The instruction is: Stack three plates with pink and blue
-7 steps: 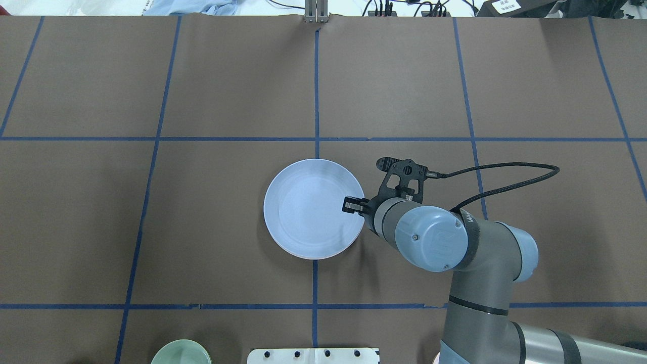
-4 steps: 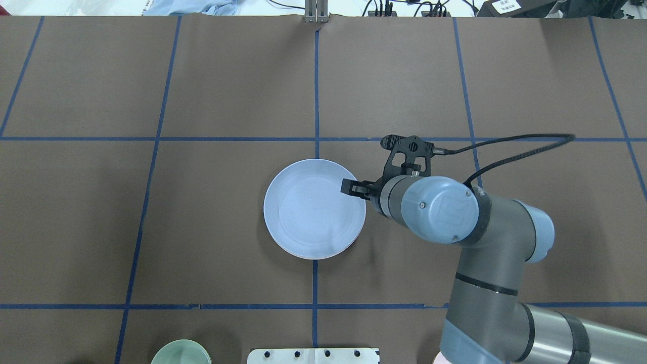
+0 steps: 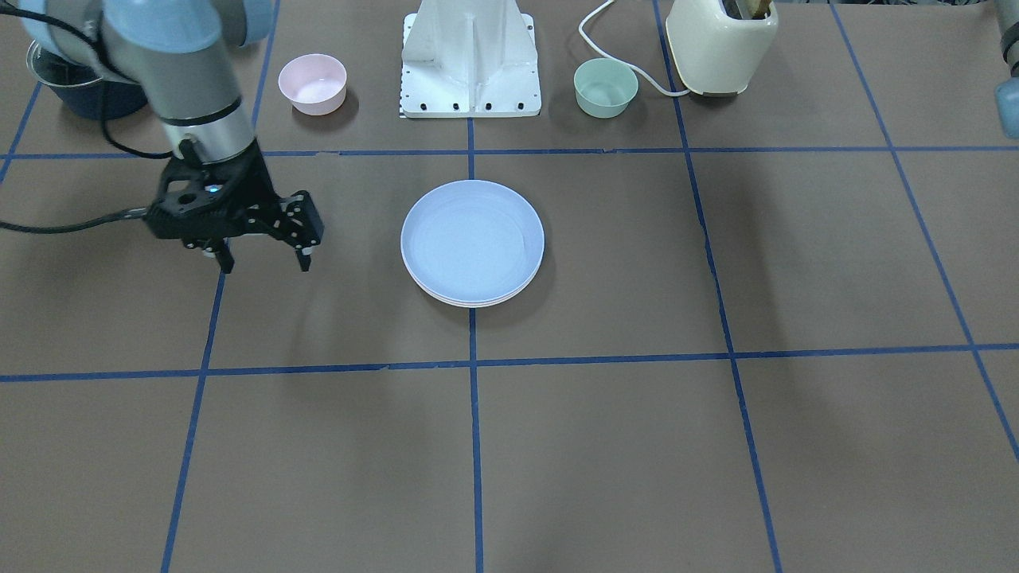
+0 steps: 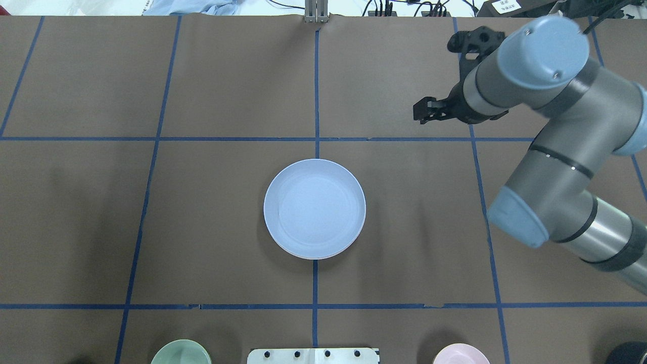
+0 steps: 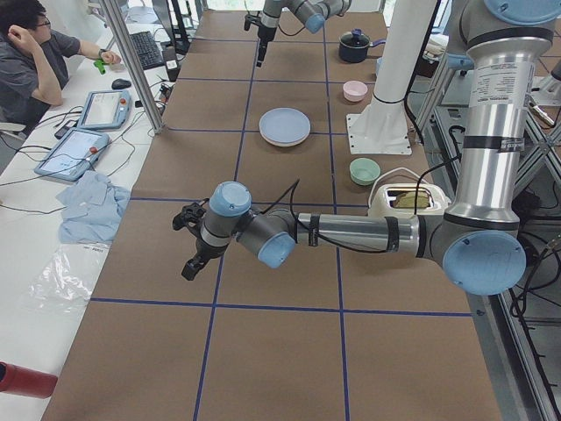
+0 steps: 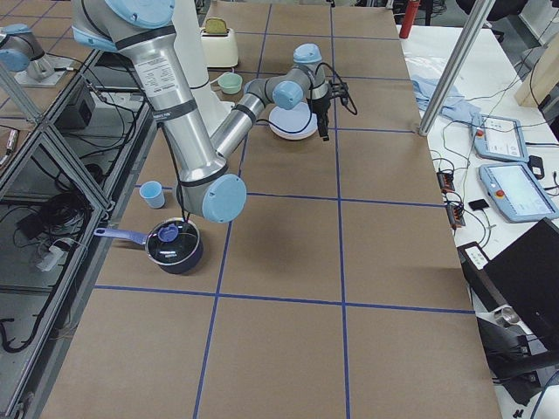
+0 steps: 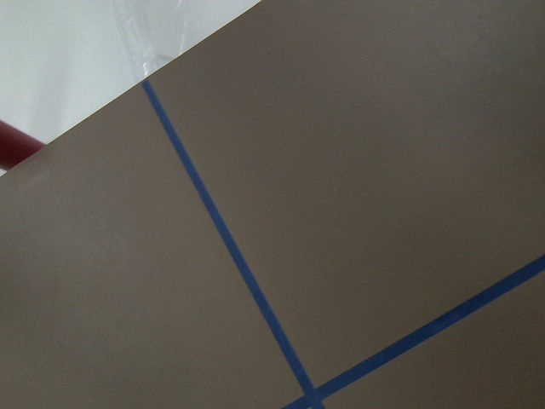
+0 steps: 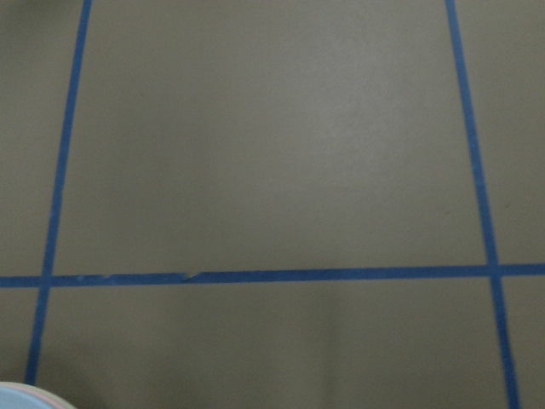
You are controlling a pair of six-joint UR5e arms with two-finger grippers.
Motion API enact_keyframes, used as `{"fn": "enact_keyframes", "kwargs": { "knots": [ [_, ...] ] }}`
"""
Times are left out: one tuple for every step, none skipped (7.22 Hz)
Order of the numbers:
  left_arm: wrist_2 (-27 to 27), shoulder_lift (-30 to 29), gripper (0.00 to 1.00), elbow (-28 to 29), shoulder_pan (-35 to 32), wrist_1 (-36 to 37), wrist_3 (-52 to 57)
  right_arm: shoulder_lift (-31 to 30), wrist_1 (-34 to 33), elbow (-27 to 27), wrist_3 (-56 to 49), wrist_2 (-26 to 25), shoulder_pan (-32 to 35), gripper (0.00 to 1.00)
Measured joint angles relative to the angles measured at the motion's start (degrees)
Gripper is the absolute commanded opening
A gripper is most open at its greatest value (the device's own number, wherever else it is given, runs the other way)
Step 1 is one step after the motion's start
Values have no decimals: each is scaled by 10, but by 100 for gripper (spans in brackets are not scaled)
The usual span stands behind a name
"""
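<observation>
Since a second ago the right gripper (image 3: 264,261) has left the rim of the plates and swung up and away, out toward the far right of the table (image 4: 101,227). The stack of plates (image 4: 314,208) sits on the central blue tape line, between two crossings. It is well apart from those jaws, back toward the robot's base and off to its left. The jaws stand wide, holding nothing. A blue plate is on top, and the front view shows paler, pinkish rims just under its edge. I count one stack but cannot be sure from here that it holds three plates. The job looks done or nearly so. What could still spoil it, I'd say, is the arm coming back low past the stack: a finger or the trailing wrist cable catching the rim would slide the top plate off centre. The left gripper (image 5: 189,266) hangs over bare table far along the other end, and I cannot tell how its jaws stand. Behind the jaws, near the base, are one pink bowl (image 3: 312,82), one green bowl (image 3: 605,86) and one toaster (image 3: 720,44).
</observation>
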Motion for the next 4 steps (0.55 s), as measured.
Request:
{"fn": "enact_keyframes", "kwargs": {
  "knots": [
    [-2, -3, 100, 7, -26, 42, 5, -13, -1, -34, -89, 59, 62, 100],
    [-3, -8, 100, 7, -41, 122, 34, -32, 0, -77, -196, 110, 122, 100],
    [-4, -13, 100, 6, -50, 205, 79, -54, 0, -117, -298, 147, 174, 100],
    [-10, -17, 100, 4, -63, 283, 115, -80, 1, -157, -390, 179, 222, 100]
  ]
}}
